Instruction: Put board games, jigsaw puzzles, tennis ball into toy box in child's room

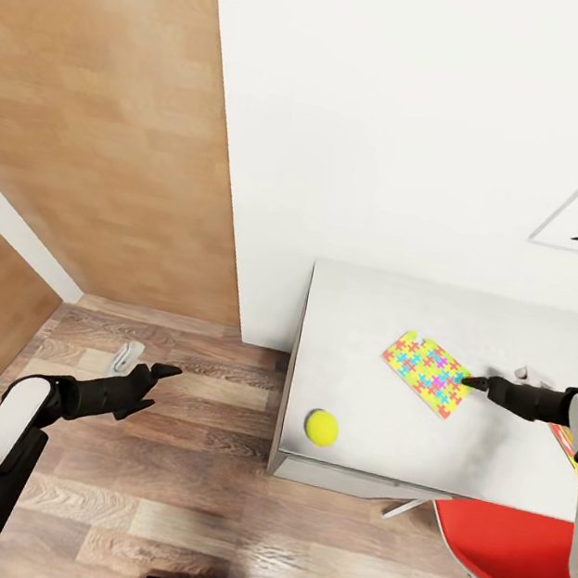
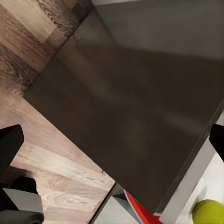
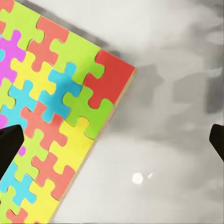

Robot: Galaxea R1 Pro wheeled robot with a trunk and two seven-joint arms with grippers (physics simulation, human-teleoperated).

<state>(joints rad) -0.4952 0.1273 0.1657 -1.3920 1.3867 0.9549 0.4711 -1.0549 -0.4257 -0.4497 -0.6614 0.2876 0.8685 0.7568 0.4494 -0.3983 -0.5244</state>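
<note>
The right claw [image 1: 474, 376], spread wide and grasping nothing, hovers at the jigsaw puzzle's [image 1: 427, 373] edge on the table [image 1: 487, 454]. The tennis ball [image 1: 321, 427] lies well apart (near the table's front edge). The left claw [image 1: 149, 369] seems released over the floor [image 1: 153, 483].

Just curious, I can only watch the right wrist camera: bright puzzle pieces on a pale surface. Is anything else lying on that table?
Observer: Yes, a tennis ball sits near the near left corner of the table, apart from the jigsaw puzzle.
Operator: Where is the other arm?
Observer: The left gripper hangs over the wood floor, to the left of the table and not above it.
Operator: Is it holding something?
Observer: No. In the left wrist view its fingers stand wide apart with nothing between them.
</note>
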